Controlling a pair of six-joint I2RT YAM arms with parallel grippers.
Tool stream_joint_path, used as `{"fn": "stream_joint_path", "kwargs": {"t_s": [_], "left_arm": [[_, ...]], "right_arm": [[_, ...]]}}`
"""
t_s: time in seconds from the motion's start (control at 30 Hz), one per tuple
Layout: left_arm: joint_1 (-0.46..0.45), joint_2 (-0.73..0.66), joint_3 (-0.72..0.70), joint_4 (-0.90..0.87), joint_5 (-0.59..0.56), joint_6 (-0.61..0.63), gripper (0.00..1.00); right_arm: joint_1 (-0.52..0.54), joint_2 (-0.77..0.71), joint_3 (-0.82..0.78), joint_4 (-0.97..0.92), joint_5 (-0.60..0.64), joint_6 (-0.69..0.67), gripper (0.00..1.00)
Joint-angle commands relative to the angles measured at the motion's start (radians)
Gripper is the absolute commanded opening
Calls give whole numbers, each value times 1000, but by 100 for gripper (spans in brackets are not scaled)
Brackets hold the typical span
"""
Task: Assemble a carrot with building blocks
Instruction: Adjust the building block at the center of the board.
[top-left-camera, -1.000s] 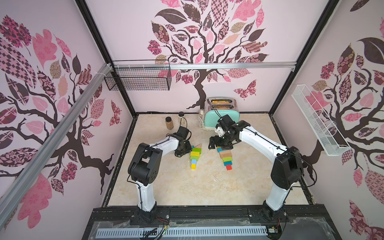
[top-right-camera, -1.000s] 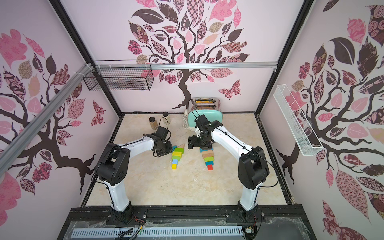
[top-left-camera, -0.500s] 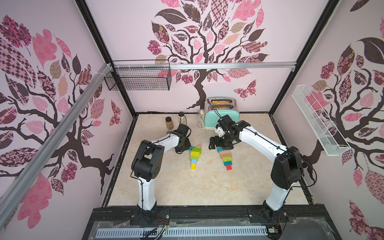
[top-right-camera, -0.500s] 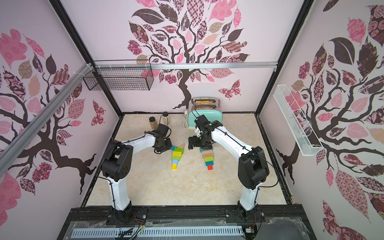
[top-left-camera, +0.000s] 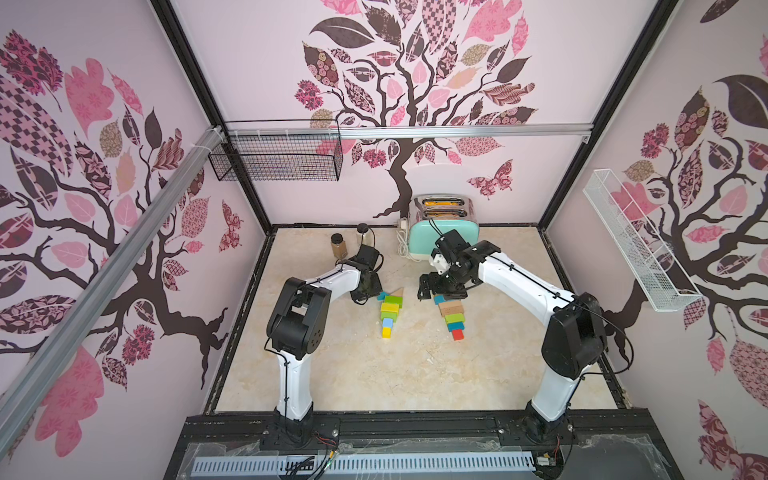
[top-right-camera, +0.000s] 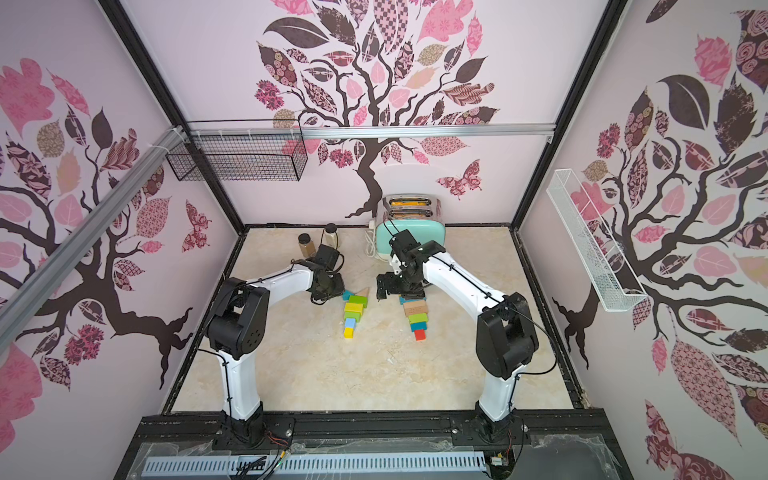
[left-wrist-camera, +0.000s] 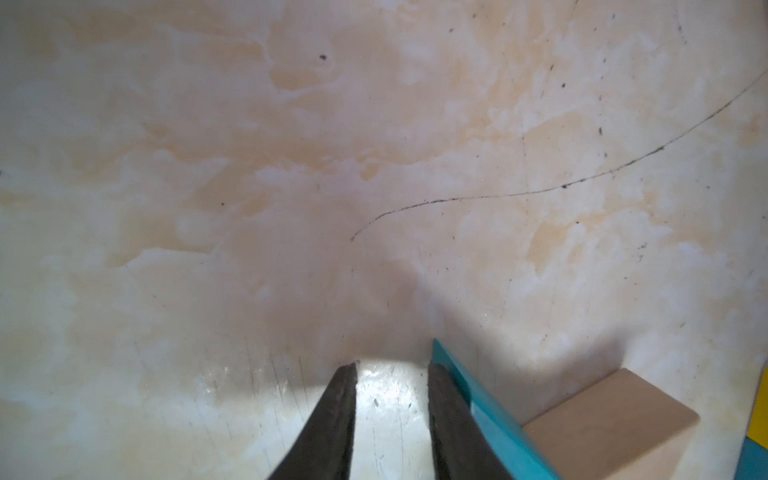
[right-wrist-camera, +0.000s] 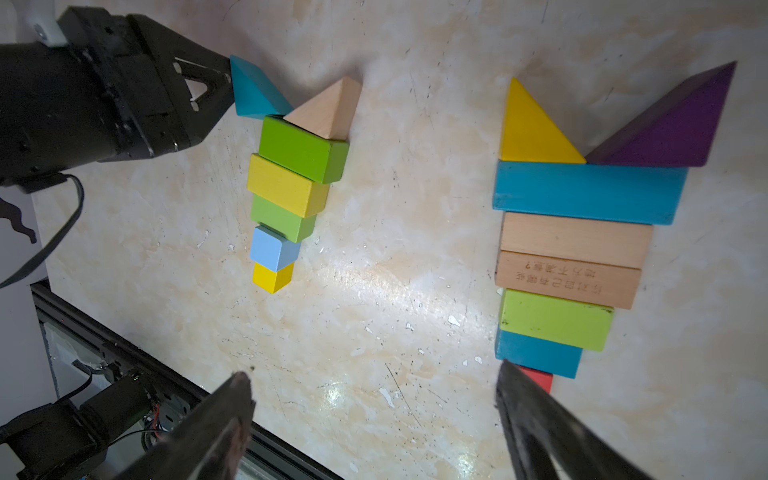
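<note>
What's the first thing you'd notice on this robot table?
Two bright carrots made of blocks lie side by side in the middle of the table. The small carrot ends in a yellow cube, and the big carrot has yellow and purple triangles for leaves. The left claw sits right beside the small one's teal triangle, and a mint toaster stands by the back wall.

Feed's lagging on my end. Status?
Left gripper open, empty, beside teal wooden wedge. Right gripper open, hovering. Small block carrot and large block carrot laid flat. Nothing in the way.
</note>
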Motion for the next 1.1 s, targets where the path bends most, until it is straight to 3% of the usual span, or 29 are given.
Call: {"fn": "stream_joint_path", "kwargs": {"t_s": [0.0,0.2,0.4,0.57,0.67,0.87,1.07], "left_arm": [[7,27,28,-3,-38,27,39],[16,38,50,6,-59,46,46],[18,42,70,-12,-62,58,46],[18,-49,10,31,-89,47,42],[18,-69,22,36,-54,39,42],[16,-27,73,31,13,13,54],[3,6,81,20,54,8,53]], "right_arm": [[-2,5,21,-7,3,-11,94],[-2,9,20,-9,5,-16,95],[-2,15,33,-22,6,-23,95],[-2,10,29,-26,16,-29,95],[-2,11,29,-22,15,-26,95],[-2,12,31,-20,12,-25,95],[-2,10,33,-21,15,-26,95]]}}
